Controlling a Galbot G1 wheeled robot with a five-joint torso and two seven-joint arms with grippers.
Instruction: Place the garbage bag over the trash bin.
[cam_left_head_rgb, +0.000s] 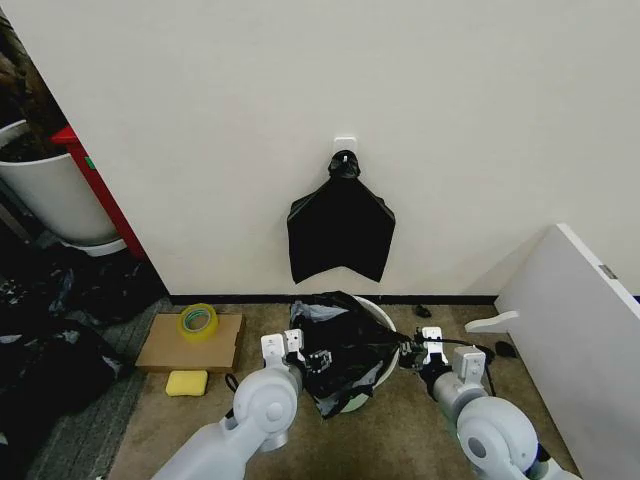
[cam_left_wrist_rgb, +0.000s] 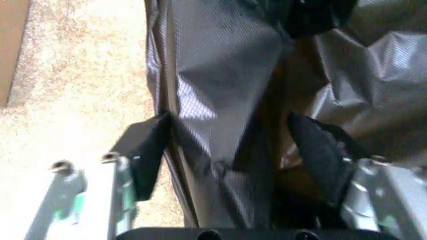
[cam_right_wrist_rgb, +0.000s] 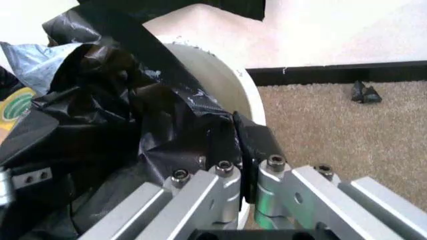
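While the crinkled glossy black garbage bag (cam_left_head_rgb: 343, 345) drapes the round off-white plastic trash bin (cam_left_head_rgb: 385, 318) on the carpet near the wall, my left gripper (cam_left_wrist_rgb: 233, 155) straddles it, fingers spread; my right gripper (cam_right_wrist_rgb: 241, 150) pinches its right edge.

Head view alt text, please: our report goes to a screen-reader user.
Both grippers are at a crinkled black garbage bag draped over the off-white trash bin on the carpet by the wall: the left gripper open astride its left, the right gripper holding its right. A black bundle hangs on the wall above.
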